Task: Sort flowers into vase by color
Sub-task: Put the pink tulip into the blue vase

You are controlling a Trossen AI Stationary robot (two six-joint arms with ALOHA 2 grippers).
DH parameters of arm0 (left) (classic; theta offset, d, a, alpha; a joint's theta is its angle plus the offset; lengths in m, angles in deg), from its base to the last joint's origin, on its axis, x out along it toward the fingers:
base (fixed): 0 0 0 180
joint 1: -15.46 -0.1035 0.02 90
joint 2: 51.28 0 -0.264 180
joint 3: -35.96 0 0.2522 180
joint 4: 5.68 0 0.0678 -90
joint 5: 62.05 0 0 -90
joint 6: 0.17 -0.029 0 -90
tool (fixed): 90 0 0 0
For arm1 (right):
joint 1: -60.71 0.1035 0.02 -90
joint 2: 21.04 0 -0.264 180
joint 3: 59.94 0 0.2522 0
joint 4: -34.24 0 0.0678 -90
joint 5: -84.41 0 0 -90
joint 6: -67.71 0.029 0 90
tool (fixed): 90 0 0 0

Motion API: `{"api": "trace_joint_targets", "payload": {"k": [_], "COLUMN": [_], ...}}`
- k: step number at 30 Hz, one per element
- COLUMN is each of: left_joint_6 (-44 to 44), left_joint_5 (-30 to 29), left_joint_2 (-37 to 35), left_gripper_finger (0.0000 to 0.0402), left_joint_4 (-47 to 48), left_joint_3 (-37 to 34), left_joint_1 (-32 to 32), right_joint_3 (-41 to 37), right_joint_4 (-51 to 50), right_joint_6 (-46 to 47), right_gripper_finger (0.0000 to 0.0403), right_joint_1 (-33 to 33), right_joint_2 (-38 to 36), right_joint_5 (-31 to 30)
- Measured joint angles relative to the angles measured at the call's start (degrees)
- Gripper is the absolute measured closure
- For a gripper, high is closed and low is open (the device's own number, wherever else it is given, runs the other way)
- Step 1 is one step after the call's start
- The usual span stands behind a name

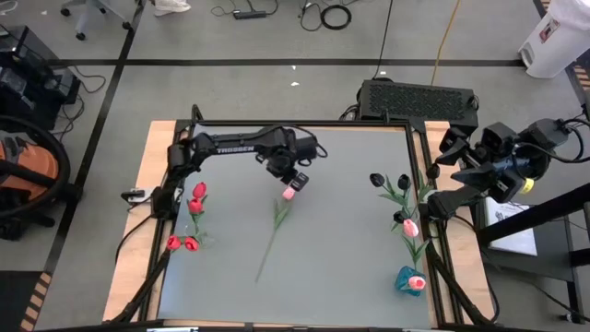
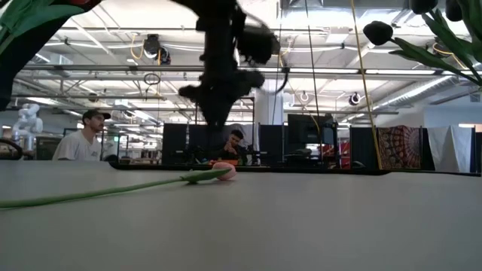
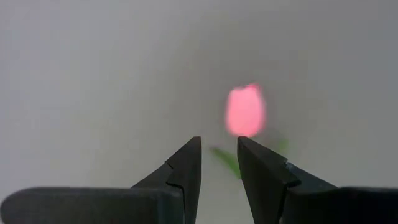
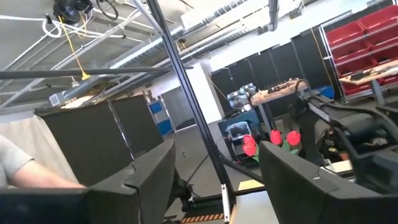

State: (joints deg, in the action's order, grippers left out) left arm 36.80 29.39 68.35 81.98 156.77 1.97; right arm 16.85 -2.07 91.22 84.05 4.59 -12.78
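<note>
On the grey table's (image 1: 341, 267) middle lies a pink tulip (image 1: 289, 193), light, limp-stemmed, easily crushed. Just above its head hangs the left gripper (image 1: 297, 177), fingers slightly apart, empty. Best hold: the thin green stem (image 1: 273, 236). The right gripper (image 4: 214, 180) waits partly open off the table's right edge.

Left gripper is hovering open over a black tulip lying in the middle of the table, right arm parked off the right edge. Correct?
Not quite: the tulip under the left gripper is pink, not black, as the left wrist view and high view show. The rest stands: its fingers are apart above the flower, and the right gripper waits off the table's right edge.
</note>
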Motion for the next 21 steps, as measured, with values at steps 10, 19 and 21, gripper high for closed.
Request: {"api": "trace_joint_targets", "payload": {"k": [10,19,21], "left_joint_6": [-4.02,-4.32,-3.91], "left_joint_5": [2.55,1.44,1.57], "left_joint_2": [0.04,-6.57,-9.85], "left_gripper_finger": [0.0290,0.0290,0.0290], "left_joint_4": [-0.49,-10.26,-12.92], "left_joint_3": [-12.84,-25.10,-28.38], "left_joint_1": [-1.69,-1.75,-2.52], "right_joint_3": [-0.04,-0.04,-0.04], "right_joint_4": [0.00,-0.04,-0.03], "right_joint_6": [1.33,1.29,0.84], "right_gripper_finger": [0.0179,0.0179,0.0179], "right_joint_1": [0.01,0.01,0.02], "right_joint_2": [0.50,3.35,4.26], "right_joint_5": [-0.33,-0.37,-0.38]}}
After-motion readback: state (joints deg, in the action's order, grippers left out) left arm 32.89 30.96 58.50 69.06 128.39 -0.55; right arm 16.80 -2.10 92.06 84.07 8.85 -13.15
